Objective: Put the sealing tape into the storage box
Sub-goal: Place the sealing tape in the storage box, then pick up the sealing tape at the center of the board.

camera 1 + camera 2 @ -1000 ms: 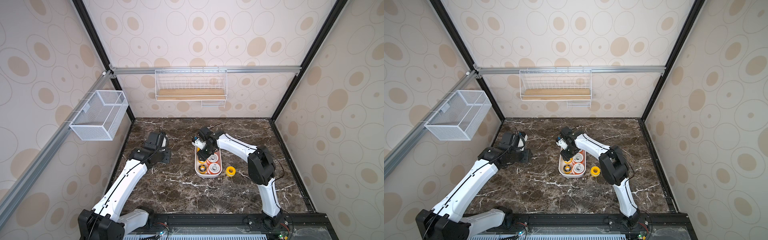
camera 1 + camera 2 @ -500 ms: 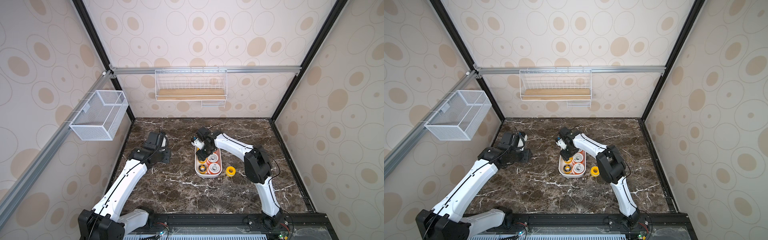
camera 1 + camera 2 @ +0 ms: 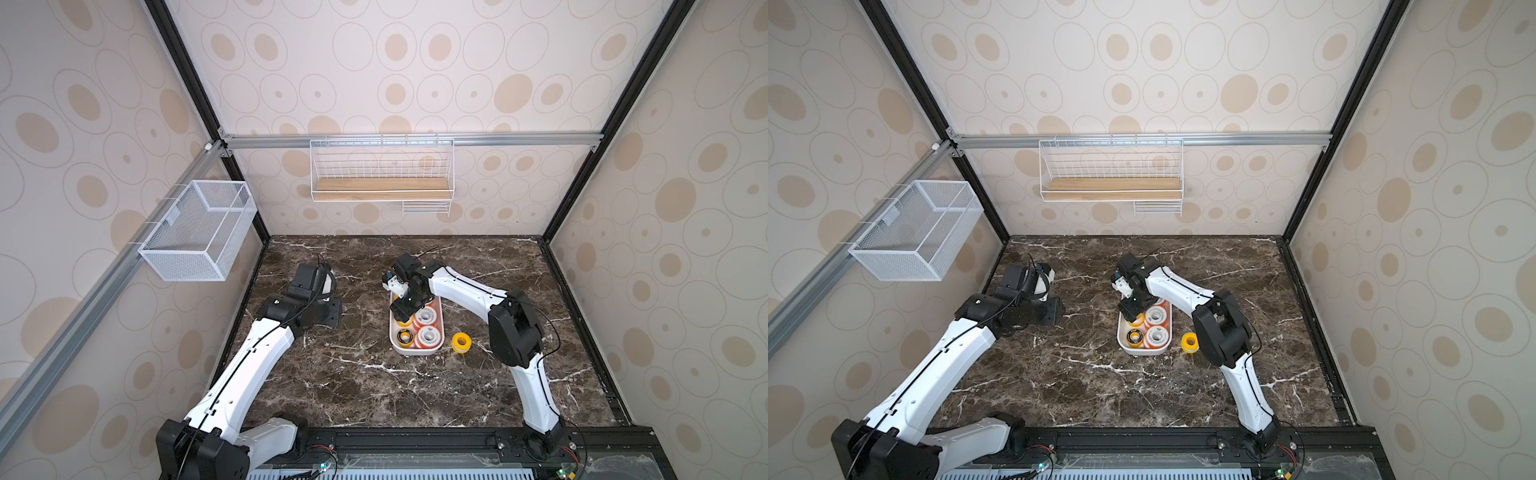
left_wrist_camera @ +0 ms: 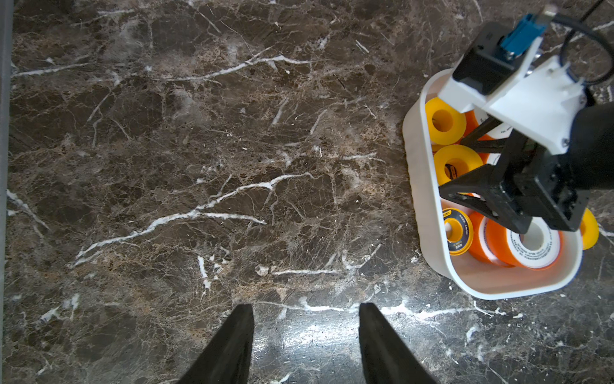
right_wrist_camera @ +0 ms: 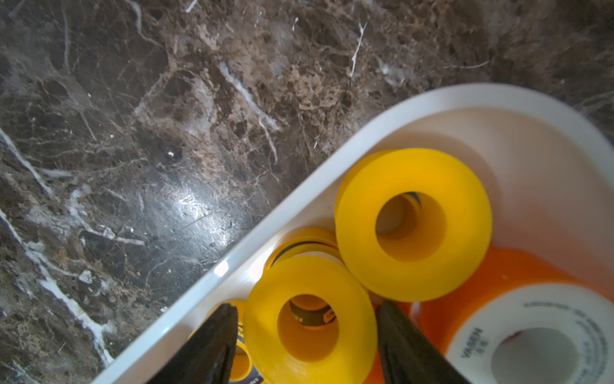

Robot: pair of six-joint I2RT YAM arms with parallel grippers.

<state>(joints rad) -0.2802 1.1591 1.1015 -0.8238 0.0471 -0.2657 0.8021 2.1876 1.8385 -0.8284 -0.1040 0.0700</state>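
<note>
Straddling a yellow spool (image 5: pixel 357 325) inside the storage box (image 5: pixel 299 194), the right gripper (image 5: pixel 307 307) stands released (left gripper (image 4: pixel 305 306) parted, empty).

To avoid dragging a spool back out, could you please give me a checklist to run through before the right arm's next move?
1. The yellow spool between the fingers of the right end effector sits inside the storage box: ok.
2. That spool is released: cannot tell; the fingers flank it closely.
3. All tape is in the box: not ok; a loose yellow spool lies on the table beside it.
4. The left end effector is open, empty and apart from the box: ok.
</note>
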